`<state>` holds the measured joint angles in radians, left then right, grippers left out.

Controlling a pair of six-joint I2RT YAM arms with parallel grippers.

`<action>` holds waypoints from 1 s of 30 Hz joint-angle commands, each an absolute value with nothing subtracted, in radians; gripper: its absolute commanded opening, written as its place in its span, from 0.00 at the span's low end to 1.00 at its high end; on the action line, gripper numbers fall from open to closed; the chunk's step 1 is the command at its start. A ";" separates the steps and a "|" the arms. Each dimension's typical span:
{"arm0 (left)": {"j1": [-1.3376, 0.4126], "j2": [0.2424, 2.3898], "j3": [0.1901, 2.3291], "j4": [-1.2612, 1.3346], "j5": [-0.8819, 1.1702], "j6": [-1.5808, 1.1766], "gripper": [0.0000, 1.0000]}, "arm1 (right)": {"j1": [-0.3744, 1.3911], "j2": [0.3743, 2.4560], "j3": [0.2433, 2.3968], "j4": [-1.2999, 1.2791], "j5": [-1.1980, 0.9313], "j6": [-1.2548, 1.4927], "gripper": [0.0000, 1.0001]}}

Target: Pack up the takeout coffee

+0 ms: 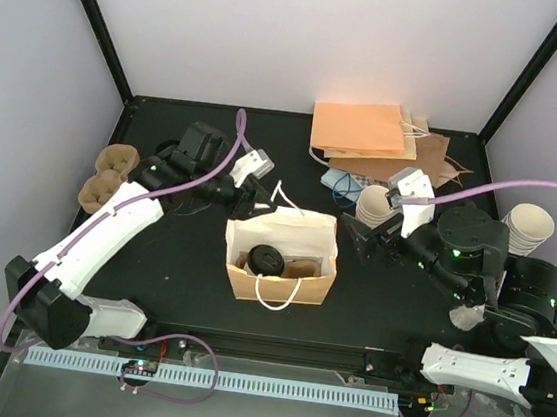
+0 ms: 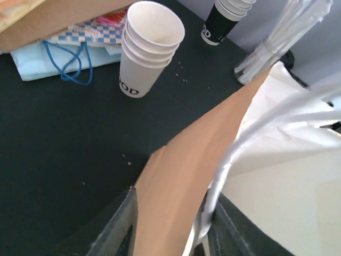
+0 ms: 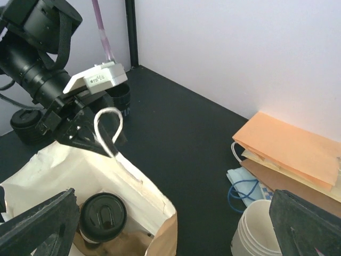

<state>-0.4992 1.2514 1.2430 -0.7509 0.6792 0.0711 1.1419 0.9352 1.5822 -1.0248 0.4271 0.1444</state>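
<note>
While right tool point(image 1: 359, 240) gapes, outstretched left tool point(image 1: 260, 202) seemingly pinches the bag's handle point(image 2: 226, 160).

Robot lab booth; plain white walls point(image 1: 309, 31), black frame posts point(image 1: 94, 16), black table point(image 1: 179, 288).

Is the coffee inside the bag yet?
Yes, in. The coffee, black lid up, sits inside the open bag, seen from above and from the right wrist.

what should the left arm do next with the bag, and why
Probably close the left gripper firmly on the far rim of the paper bag: its fingers straddle rim and handle there, the lidded coffee cup sits inside, and the right gripper stands open beside it.
</note>
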 commanded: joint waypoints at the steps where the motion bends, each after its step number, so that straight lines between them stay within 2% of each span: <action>1: -0.511 1.309 1.341 -0.789 0.675 0.109 0.27 | 1.137 0.940 1.547 -1.021 0.488 0.172 1.00; 4: -0.511 1.345 1.377 -0.813 0.669 0.120 0.03 | 1.137 0.937 1.524 -1.021 0.506 0.175 1.00; 5: -0.510 1.357 1.395 -0.824 0.652 0.118 0.02 | 1.136 0.934 1.516 -1.018 0.512 0.176 1.00; 14: -0.455 1.458 1.554 -0.842 0.505 0.043 0.02 | 1.094 0.920 1.405 -1.008 0.585 0.259 1.00; 23: -0.317 1.552 1.583 -0.685 0.477 -0.094 0.01 | 0.827 0.977 1.345 -1.061 0.399 0.349 1.00; 30: -0.245 1.646 1.663 -0.596 0.471 -0.172 0.02 | 0.541 1.085 1.384 -1.106 0.285 0.436 0.87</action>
